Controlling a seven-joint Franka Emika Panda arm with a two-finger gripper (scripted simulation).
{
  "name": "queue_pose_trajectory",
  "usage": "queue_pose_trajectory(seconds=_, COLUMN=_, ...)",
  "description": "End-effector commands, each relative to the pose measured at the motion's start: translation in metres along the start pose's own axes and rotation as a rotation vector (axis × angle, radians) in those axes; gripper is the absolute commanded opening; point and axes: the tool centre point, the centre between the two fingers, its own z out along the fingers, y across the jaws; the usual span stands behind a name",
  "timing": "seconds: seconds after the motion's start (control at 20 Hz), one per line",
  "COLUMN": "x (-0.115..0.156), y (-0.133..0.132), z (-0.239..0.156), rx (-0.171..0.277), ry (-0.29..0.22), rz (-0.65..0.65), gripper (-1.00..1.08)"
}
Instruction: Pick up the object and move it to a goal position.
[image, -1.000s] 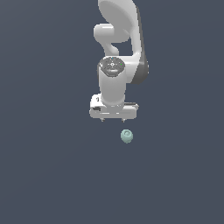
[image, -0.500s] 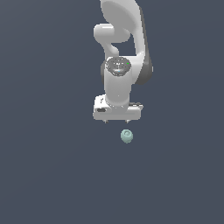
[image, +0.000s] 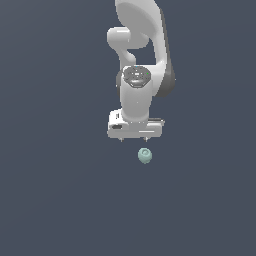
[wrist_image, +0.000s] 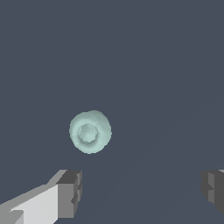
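The white Panda arm (image: 142, 55) drops from the top edge of the exterior view, folding at a rounded elbow and turning its wrist straight down over the plain dark grey surface (image: 55, 200), whose edges and corners lie out of frame. The gripper (image: 134, 140) hangs pointing downward, its fingers (wrist_image: 70, 192) spread wide with nothing between them. The teal-green lump (image: 145, 155) rests on the surface just beyond the fingertips, apart from them, its ring-like dimple facing the wrist camera.
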Motion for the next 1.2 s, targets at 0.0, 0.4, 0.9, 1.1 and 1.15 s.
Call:
queue_pose_trajectory(seconds=0.0, x=0.001, y=-0.003, z=0.003, rx=-0.001, ry=0.0, rz=-0.024, gripper=1.0)
queue_pose_trajectory(seconds=0.4, x=0.007, y=-0.022, z=0.025, rx=-0.009, ry=0.005, rz=-0.186, gripper=1.0)
queue_pose_trajectory(seconds=0.9, x=0.013, y=-0.049, z=0.055, rx=-0.015, ry=0.012, rz=-0.413, gripper=1.0)
queue_pose_trajectory(seconds=1.1, x=0.014, y=-0.054, z=0.06, rx=-0.016, ry=0.013, rz=-0.452, gripper=1.0)
queue_pose_trajectory(seconds=1.15, x=0.014, y=-0.055, z=0.061, rx=-0.016, ry=0.014, rz=-0.456, gripper=1.0)
